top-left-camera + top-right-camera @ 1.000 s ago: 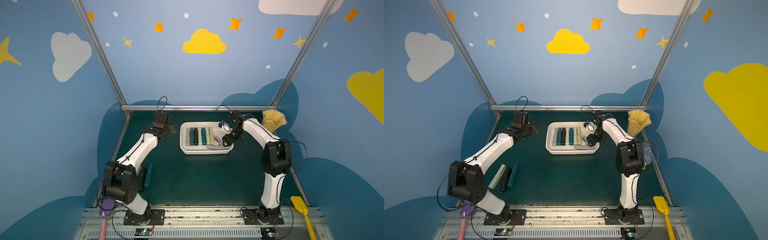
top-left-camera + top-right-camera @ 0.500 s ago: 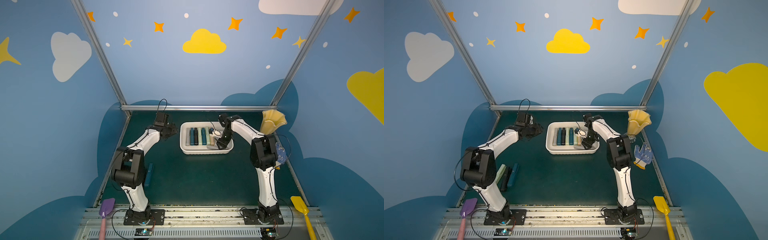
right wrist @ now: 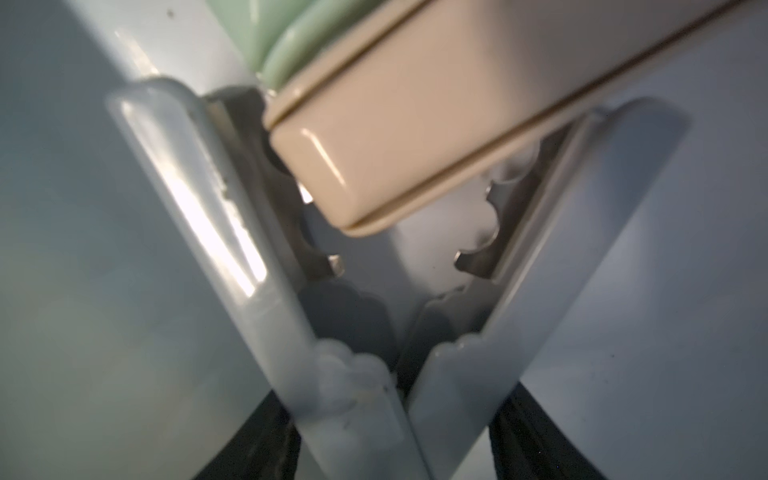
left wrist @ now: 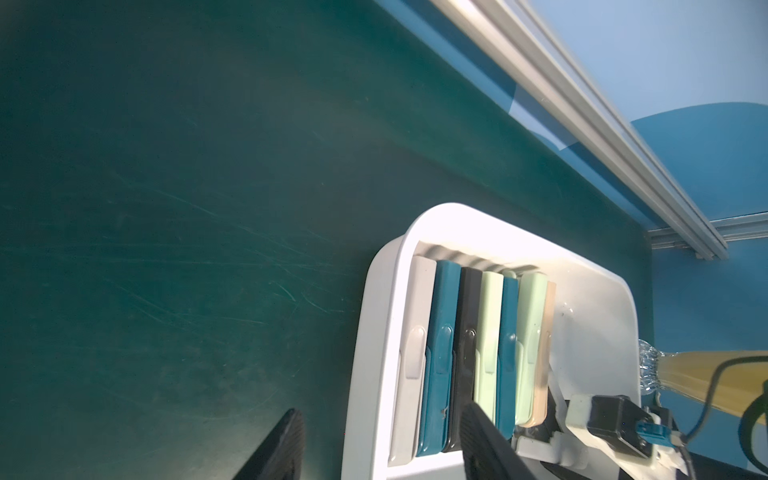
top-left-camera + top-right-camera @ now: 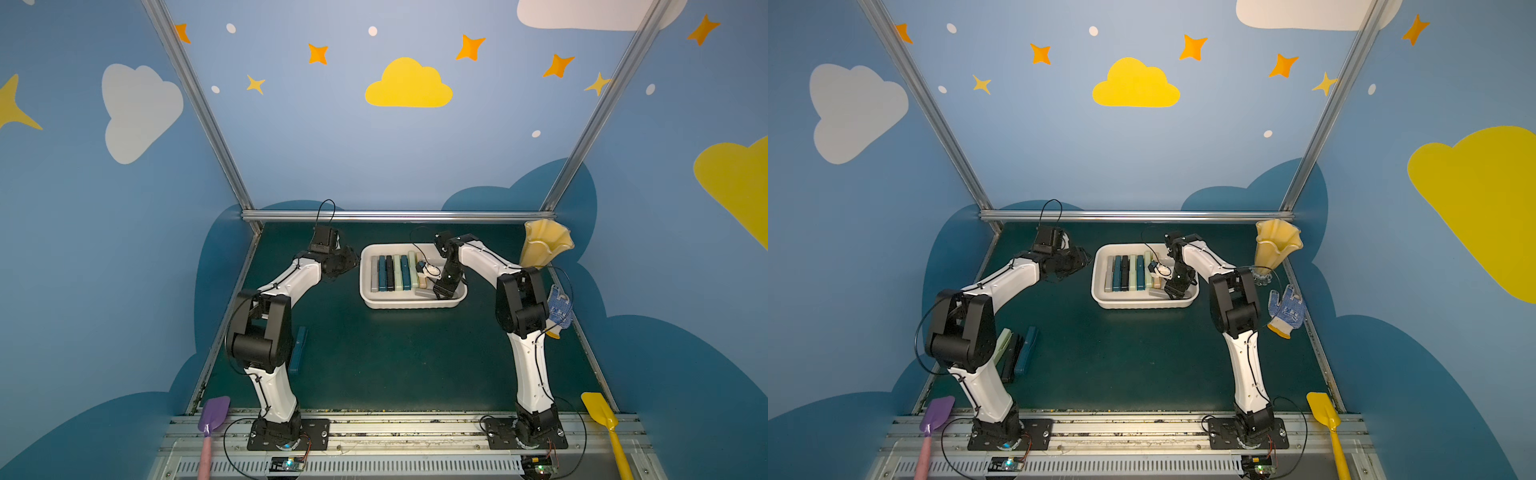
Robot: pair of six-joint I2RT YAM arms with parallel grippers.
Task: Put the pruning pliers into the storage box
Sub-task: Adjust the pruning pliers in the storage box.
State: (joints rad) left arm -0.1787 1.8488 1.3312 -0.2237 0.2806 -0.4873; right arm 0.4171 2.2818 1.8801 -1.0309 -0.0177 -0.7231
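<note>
The white storage box stands at the back middle. Several pruning pliers lie in it side by side. My right gripper is down in the box's right part, shut on pale grey pliers whose handles spread in a V. A beige pair lies just beyond. My left gripper hovers open and holds nothing at the box's left rim. Three more pliers lie on the mat by the left arm.
A yellow fluted vase stands at the back right, with a blue-dotted glove in front of it. A purple shovel and a yellow shovel lie at the front corners. A metal rail runs behind the box.
My right gripper has come down from the box's right rim into the box, and its jaws have narrowed. The left gripper has edged closer to the box's left side.
</note>
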